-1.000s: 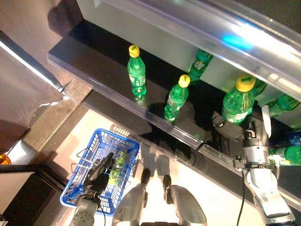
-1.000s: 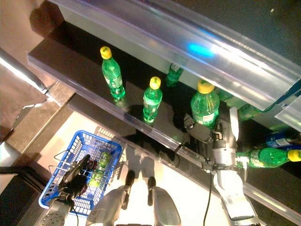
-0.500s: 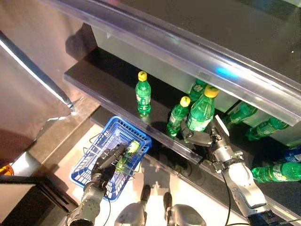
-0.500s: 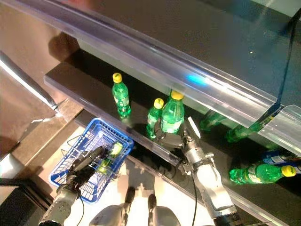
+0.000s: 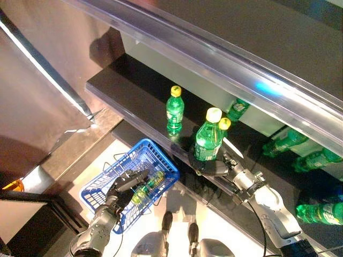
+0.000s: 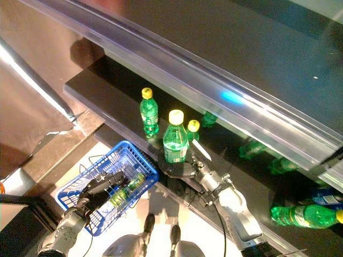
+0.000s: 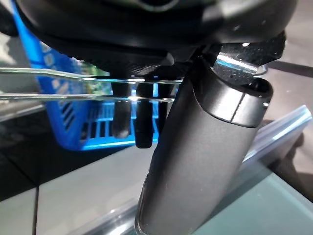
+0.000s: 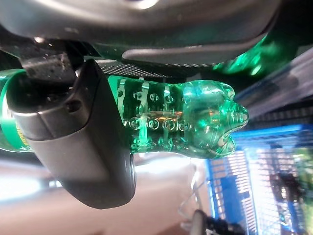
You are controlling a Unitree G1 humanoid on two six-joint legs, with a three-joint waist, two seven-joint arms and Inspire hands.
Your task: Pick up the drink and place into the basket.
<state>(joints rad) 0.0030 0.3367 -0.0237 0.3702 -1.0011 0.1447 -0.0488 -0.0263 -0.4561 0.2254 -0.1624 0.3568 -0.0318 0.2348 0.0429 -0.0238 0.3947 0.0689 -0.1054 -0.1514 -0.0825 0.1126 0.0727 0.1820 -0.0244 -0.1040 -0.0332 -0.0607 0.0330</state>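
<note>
A green drink bottle (image 5: pixel 208 140) with a yellow cap stands upright in my right hand (image 5: pixel 222 168), which is shut round its lower body just off the front edge of the black shelf (image 5: pixel 134 93). The right wrist view shows the thumb (image 8: pixel 83 142) across the ribbed bottle (image 8: pixel 186 122). Down to the left hangs the blue wire basket (image 5: pixel 104 187), held by its wire handle (image 7: pixel 73 83) in my left hand (image 5: pixel 126 187). Another green bottle (image 5: pixel 147 184) lies inside the basket.
Two more green bottles (image 5: pixel 174 110) (image 5: pixel 224 125) stand on the shelf, the second right behind the held one. Several bottles lie on the same shelf at the right (image 6: pixel 300 214). A clear shelf lip (image 5: pixel 214 59) runs overhead. A brown counter (image 5: pixel 69 144) borders the left.
My right hand has carried the bottle off the shelf and leftwards, closer to the basket. The camera has shifted. The left hand still holds the basket handle.
</note>
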